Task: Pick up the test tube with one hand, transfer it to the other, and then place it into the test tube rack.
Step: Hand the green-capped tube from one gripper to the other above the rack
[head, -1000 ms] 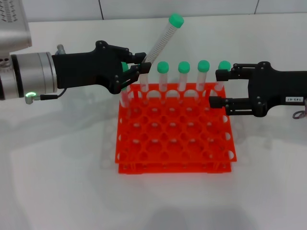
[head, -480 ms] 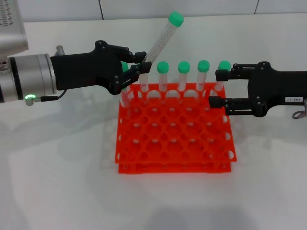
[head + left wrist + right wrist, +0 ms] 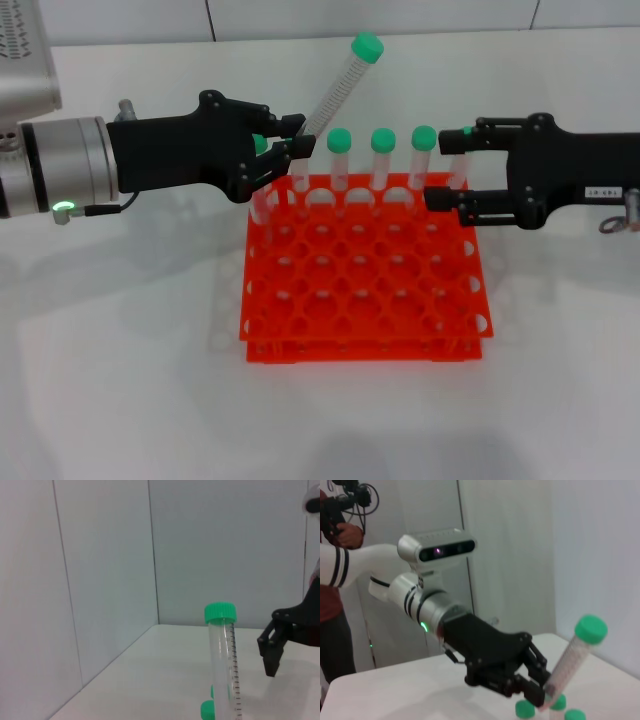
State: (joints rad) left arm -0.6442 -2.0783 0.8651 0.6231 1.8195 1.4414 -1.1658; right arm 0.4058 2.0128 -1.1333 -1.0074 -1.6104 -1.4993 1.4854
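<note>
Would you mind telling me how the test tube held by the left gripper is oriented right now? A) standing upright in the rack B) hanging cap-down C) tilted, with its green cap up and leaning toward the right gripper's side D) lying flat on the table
C: the left gripper is clamped on the lower end of the test tube, which slants upward above the test tube rack with its cap highest.

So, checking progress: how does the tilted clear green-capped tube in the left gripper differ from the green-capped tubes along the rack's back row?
The held clear plastic test tube leans and its green cap sits higher; the racked tubes stand upright. The black left gripper clamps its lower end, whereas the racked ones sit free in the orange-red rack. All share green caps and clear bodies. The labelled right gripper is open at the rack's far right corner.
</note>
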